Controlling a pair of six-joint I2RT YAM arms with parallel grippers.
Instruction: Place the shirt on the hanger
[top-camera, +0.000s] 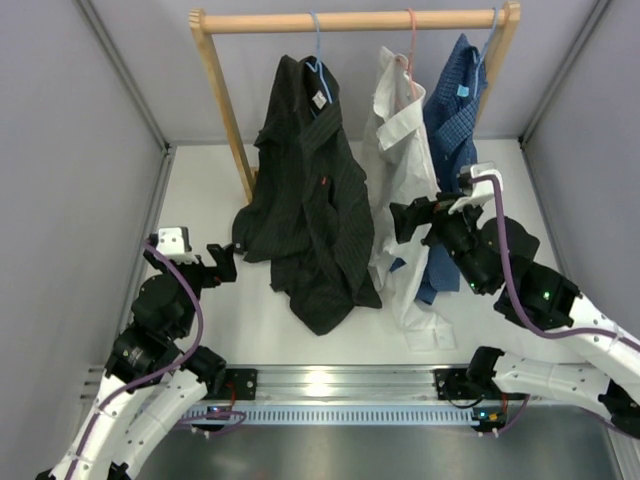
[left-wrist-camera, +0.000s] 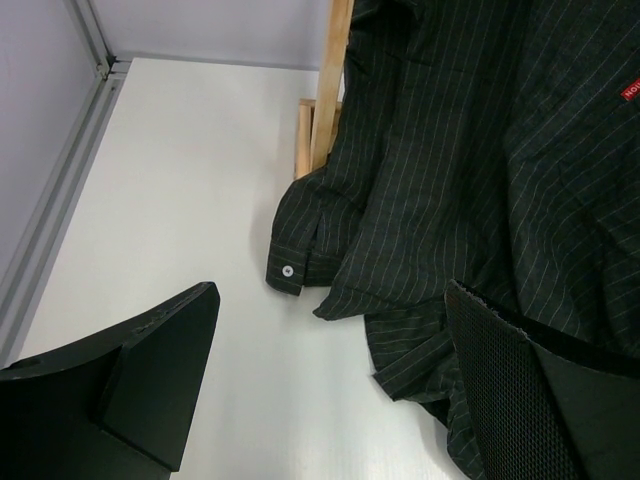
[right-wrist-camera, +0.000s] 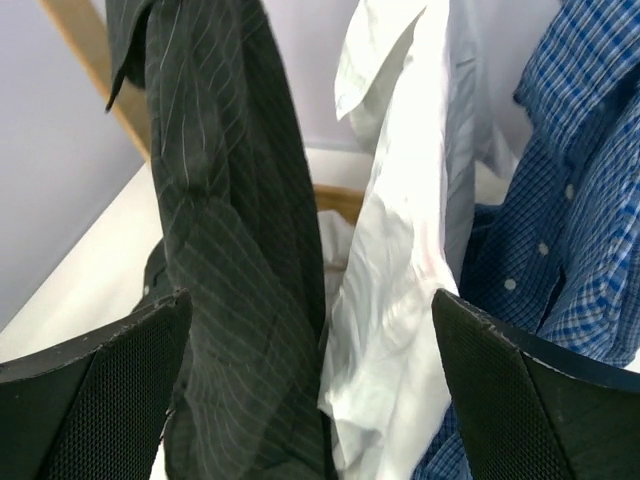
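Note:
The black pinstriped shirt (top-camera: 310, 200) hangs from the light-blue hanger (top-camera: 318, 55) on the wooden rail, its hem and a sleeve trailing on the table. It also shows in the left wrist view (left-wrist-camera: 480, 180) and in the right wrist view (right-wrist-camera: 235, 250). My left gripper (top-camera: 222, 262) is open and empty, raised to the left of the shirt. My right gripper (top-camera: 410, 220) is open and empty, raised in front of the white shirt.
A white shirt (top-camera: 400, 150) on a pink hanger (top-camera: 410, 45) and a blue checked shirt (top-camera: 455, 110) hang to the right on the same wooden rack (top-camera: 350, 20). The rack's left post (top-camera: 225, 100) stands by the black shirt. Grey walls enclose the table.

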